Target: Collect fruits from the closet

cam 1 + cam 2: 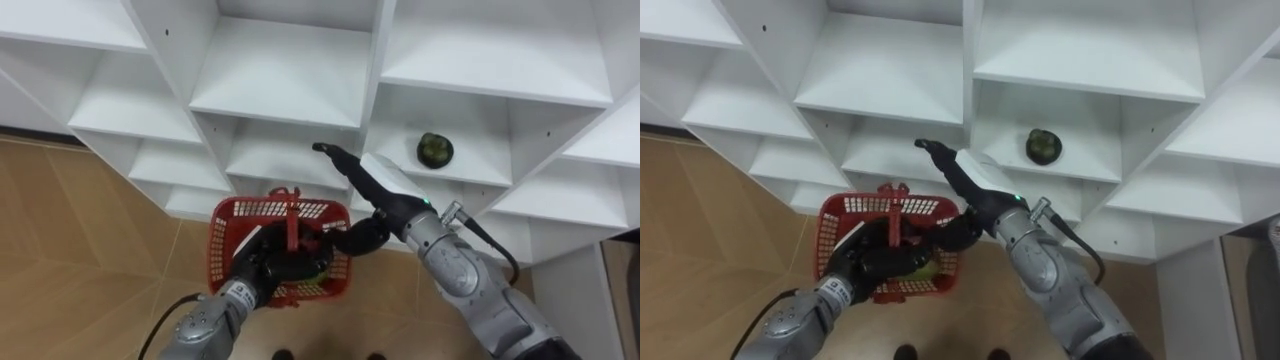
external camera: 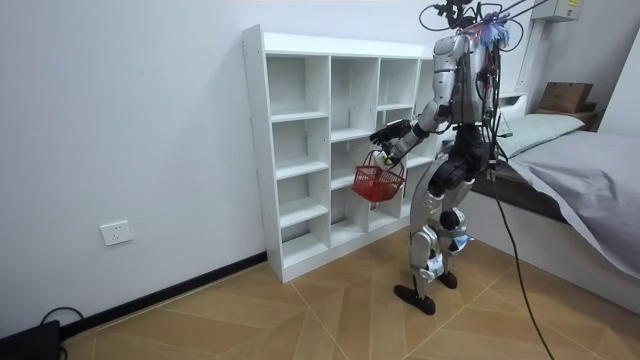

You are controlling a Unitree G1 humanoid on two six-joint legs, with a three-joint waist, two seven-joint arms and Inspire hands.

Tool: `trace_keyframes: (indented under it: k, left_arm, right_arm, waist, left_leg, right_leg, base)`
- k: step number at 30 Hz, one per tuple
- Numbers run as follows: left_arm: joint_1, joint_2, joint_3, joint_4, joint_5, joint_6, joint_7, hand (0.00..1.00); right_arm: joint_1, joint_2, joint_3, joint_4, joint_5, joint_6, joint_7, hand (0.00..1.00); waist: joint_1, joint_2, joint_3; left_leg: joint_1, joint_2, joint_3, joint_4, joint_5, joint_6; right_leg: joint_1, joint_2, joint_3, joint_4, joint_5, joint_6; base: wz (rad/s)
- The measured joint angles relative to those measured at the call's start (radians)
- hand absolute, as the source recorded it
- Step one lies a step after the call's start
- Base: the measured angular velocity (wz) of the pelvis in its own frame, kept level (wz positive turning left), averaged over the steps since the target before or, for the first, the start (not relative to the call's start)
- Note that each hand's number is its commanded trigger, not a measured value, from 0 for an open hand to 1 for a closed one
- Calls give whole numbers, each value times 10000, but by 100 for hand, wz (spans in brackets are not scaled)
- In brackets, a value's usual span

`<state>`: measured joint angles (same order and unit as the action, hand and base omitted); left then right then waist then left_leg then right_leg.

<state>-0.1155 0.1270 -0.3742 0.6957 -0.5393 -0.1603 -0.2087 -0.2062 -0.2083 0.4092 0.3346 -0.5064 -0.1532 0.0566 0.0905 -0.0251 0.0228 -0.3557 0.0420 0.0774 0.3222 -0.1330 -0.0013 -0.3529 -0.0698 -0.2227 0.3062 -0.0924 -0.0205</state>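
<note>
1 dark green round fruit (image 1: 435,150) noted on a board of the white cubby shelf unit (image 1: 280,75), close to the front edge, bare board on either side. Right hand (image 1: 385,180) stretched toward the unit, fingers straight, holding nothing, left of the fruit and apart from it. Left hand (image 1: 268,262) curled round the handle of the red plastic mesh basket (image 1: 225,215), hung over the wood-pattern floor (image 1: 80,230), close before the lower shelf edges. Basket contents unclear.
</note>
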Motion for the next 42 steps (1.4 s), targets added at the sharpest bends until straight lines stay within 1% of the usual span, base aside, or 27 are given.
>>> trace_keyframes:
  k: [20,24,26,28,32,33,37,40,42]
  left_arm:
    - [1,32,-3,-65,48,11,15,100]
    - [26,110,-7,-72,447,13,26,100]
    - [137,134,-8,-73,549,13,50,100]
    - [326,152,-4,-74,940,15,129,100]
    - [330,181,80,-97,1601,13,234,100]
    - [335,190,81,-101,1641,14,245,100]
    - [404,197,109,-122,1867,14,247,100]
    - [505,234,195,-179,1864,13,241,100]
    - [554,253,194,-179,1868,13,241,100]
  right_arm:
    - [3,-7,-4,21,-6,10,-6,0]
    - [31,-38,-11,38,-8,16,-5,0]
    - [169,-62,-14,36,-46,16,-7,0]
    - [583,-81,-31,35,-155,18,-19,0]
    - [853,-68,-102,19,-12,16,-34,0]
    - [883,-67,-100,17,48,13,-107,0]
    - [1135,-81,-116,-145,524,13,-210,0]
    - [1536,-137,-245,-738,712,8,-233,0]
    - [1541,-121,-359,-745,726,6,-234,0]
  waist:
    - [-42,-10,1]
    - [-82,-17,-2]
    - [-90,-22,-1]
    - [-124,-30,1]
    - [-179,-32,0]
    - [-255,-34,-1]
    - [-293,-31,-10]
    - [-324,-29,-23]
    - [-348,-23,-30]
  left_leg:
    - [21,-14,-8,-79,1,0]
    - [71,-16,-4,-113,4,-1]
    - [228,-24,26,-153,6,-3]
    - [563,-17,27,-270,-18,-23]
    - [730,-32,42,-365,-22,-26]
    - [751,-25,55,-370,-24,-31]
    - [1068,-6,251,-539,-37,-46]
    - [1424,15,387,-712,-55,-69]
    - [1588,27,471,-816,-59,-75]
  right_leg:
    - [12,-14,0,22,-17,6]
    - [37,-10,6,11,-24,7]
    - [157,-10,24,-23,-39,14]
    - [507,15,1,-166,-72,30]
    - [612,37,120,-158,-134,49]
    - [626,59,181,-175,-137,50]
    - [768,99,326,-227,-137,50]
    - [1006,172,523,-332,-127,58]
    - [1108,190,589,-352,-127,58]
  base:
    - [0]
    - [0]
    - [0]
    - [0]
    - [0]
    - [0]
    - [-16]
    - [-17]
    - [-14]
